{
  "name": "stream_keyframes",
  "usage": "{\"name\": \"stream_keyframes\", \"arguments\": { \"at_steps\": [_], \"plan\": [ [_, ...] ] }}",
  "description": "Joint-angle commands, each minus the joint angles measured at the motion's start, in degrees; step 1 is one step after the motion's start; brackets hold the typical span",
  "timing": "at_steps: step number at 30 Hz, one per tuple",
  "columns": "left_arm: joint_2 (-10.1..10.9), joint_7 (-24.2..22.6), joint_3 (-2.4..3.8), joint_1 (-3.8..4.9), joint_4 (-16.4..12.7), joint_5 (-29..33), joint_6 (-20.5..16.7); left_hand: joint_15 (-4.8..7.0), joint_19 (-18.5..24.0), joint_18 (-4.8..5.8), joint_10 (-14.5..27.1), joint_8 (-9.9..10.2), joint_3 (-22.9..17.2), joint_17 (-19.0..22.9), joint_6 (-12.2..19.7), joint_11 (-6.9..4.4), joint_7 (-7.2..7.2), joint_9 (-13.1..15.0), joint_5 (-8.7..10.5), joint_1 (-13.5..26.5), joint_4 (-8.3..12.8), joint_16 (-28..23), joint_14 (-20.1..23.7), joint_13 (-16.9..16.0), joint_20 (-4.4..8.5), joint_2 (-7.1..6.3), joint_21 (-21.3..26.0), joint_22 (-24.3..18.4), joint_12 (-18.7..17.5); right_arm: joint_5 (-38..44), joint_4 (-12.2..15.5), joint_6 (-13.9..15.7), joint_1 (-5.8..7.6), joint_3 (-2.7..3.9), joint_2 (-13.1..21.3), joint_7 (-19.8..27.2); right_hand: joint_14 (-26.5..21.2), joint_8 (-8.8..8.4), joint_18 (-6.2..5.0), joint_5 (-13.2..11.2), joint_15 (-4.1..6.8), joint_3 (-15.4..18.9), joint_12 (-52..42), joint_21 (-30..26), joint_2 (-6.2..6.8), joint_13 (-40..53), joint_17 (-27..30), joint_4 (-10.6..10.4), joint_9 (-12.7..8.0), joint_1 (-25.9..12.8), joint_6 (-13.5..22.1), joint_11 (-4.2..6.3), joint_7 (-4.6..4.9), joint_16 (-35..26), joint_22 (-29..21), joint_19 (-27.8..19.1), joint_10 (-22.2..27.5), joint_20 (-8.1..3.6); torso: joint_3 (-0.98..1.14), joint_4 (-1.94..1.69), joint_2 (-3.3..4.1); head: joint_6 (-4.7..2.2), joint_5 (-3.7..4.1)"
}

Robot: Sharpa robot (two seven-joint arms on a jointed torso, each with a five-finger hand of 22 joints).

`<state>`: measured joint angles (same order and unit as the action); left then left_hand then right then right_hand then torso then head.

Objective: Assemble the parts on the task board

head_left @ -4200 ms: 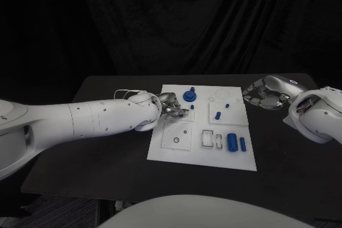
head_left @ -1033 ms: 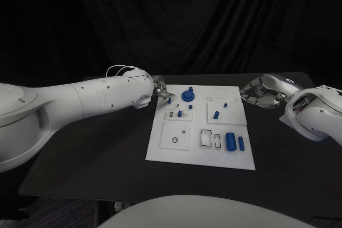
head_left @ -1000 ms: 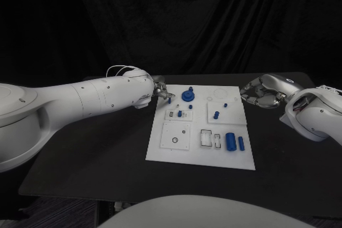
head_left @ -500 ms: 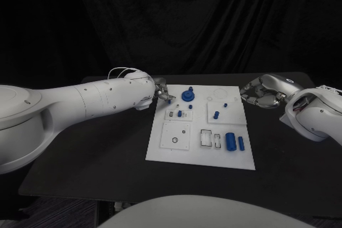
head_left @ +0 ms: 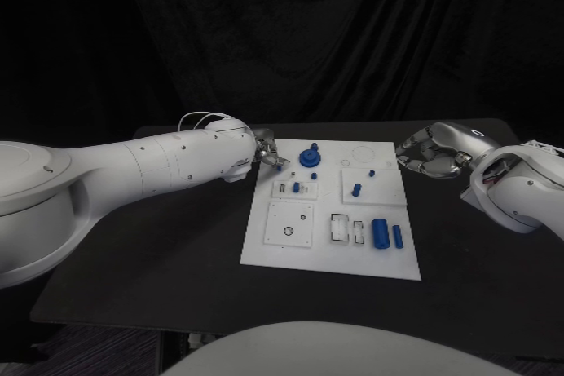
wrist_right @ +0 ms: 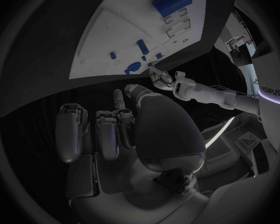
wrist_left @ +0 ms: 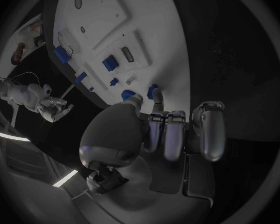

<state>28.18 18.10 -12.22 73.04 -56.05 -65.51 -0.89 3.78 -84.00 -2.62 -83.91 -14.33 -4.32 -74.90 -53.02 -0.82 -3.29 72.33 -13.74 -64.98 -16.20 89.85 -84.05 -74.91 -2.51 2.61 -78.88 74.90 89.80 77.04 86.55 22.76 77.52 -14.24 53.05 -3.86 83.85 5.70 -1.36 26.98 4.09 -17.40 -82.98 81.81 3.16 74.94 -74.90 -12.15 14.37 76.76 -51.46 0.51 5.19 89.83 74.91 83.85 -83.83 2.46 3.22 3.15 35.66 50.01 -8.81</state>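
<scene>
Colour-wise it's pretty simple here: flat white rectangular task board [head_left: 332, 258] sitting on a matte black table [head_left: 165, 254], and the small plastic parts on it are all blue — a round knobbed blue piece [head_left: 311, 157] near the far edge, a fat blue cylinder [head_left: 381, 232] and a thinner blue bar [head_left: 398, 236] near the front. Both arms are glossy white with silver metal hands — left hand [head_left: 268, 157], right hand [head_left: 428, 158]. Backdrop is a plain black curtain [head_left: 294, 50], no pattern.
</scene>
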Motion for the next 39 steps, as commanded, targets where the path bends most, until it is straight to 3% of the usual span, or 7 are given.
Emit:
{"name": "stream_keyframes", "arguments": {
  "at_steps": [1, 5, 8, 17, 39],
  "plan": [
    [-0.2, -0.7, 0.05, -0.14, 0.2, -0.1, 0.3, -0.47, 0.0, -0.14, -6.1, 0.4, -0.3, -15.1, 0.0, 0.33, -0.04, -0.2, -0.64, -0.5, 0.0, 0.1, -6.0, -15.1, -0.56, 0.05, 0.0, 11.5, 0.2, 0.1, 0.1, -0.1, -0.12, 0.05, 0.1, -0.8, 6.2, -0.2, -0.83, 0.2, -0.29, 0.1, 0.2, -0.3, -0.13, 5.3, -15.1, 0.3, -0.1, 0.6, -0.4, -0.06, -0.03, 0.2, 12.2, 1.2, 0.3, 0.19, 0.04, 0.01, -0.01, -0.01, 0.08],
    [-0.3, -0.6, 0.05, -0.15, 0.4, -0.1, 0.2, -0.49, 0.0, -0.14, -6.1, 0.7, -0.5, -15.1, -0.2, 0.33, -0.03, -0.4, -1.39, -0.7, -0.1, 0.1, -6.0, -15.1, -0.59, 0.18, 0.0, 11.5, 0.2, 0.1, 0.1, -0.3, -0.12, 0.05, 0.0, -0.9, 6.2, -0.2, -0.83, 0.2, -0.29, 0.1, 0.2, -0.3, -0.13, 5.3, -15.1, 0.3, -0.1, 0.6, -0.4, -0.06, -0.03, 0.2, 12.2, 1.2, 0.3, 0.19, 0.0, -0.03, -0.04, -0.01, 0.11],
    [-0.4, -0.6, 0.05, -0.17, 0.6, -0.1, 0.2, -0.47, 0.0, -0.16, -6.1, 1.1, -0.9, -15.1, -0.4, 0.31, 0.01, -0.7, -3.41, -1.0, -0.1, 0.1, -6.0, -15.1, -0.6, 0.32, 0.1, 11.4, 0.2, 0.1, 0.1, -0.4, -0.12, 0.05, 0.0, -1.0, 6.2, -0.2, -0.83, 0.2, -0.29, 0.1, 0.2, -0.3, -0.13, 5.3, -15.1, 0.3, -0.1, 0.6, -0.4, -0.06, -0.03, 0.2, 12.2, 1.2, 0.3, 0.19, 0.02, -0.01, -0.04, -0.01, 0.07],
    [-0.6, -0.5, 0.05, -0.19, 1.2, -0.1, 0.8, -0.42, 0.1, -0.18, -6.1, 1.7, -1.7, -15.1, -0.6, 0.22, 0.11, -0.9, -6.22, -2.1, 0.2, 0.1, -6.0, -15.1, -0.57, 0.04, 0.1, 11.4, 0.2, 0.1, 0.1, -0.7, -0.12, 0.05, -0.1, -1.1, 6.2, -0.2, -0.83, 0.2, -0.29, 0.1, 0.2, -0.3, -0.13, 5.3, -15.1, 0.3, -0.1, 0.6, -0.4, -0.06, -0.03, 0.2, 12.2, 1.2, 0.3, 0.19, 0.03, -0.04, -0.02, -0.01, 0.11],
    [-1.1, -1.2, 0.05, -0.41, 2.1, -0.1, 2.1, -0.4, 0.4, -0.28, -6.1, 2.4, -3.0, -15.1, -0.6, 0.18, 0.16, -1.1, -7.93, -3.9, 1.0, 0.1, -6.0, -15.1, -0.54, -0.77, 0.6, 11.3, 0.2, 0.1, 0.0, -1.2, -0.12, 0.05, -0.3, -1.3, 6.2, -0.25, -0.84, 0.2, -0.3, 0.0, 0.2, -0.4, -0.17, 5.2, -15.1, 0.4, -0.1, 0.6, -0.4, -0.07, -0.01, 0.2, 12.2, 1.2, 0.3, 0.2, 0.01, 0.0, 0.02, -0.01, 0.2]
  ]
}}
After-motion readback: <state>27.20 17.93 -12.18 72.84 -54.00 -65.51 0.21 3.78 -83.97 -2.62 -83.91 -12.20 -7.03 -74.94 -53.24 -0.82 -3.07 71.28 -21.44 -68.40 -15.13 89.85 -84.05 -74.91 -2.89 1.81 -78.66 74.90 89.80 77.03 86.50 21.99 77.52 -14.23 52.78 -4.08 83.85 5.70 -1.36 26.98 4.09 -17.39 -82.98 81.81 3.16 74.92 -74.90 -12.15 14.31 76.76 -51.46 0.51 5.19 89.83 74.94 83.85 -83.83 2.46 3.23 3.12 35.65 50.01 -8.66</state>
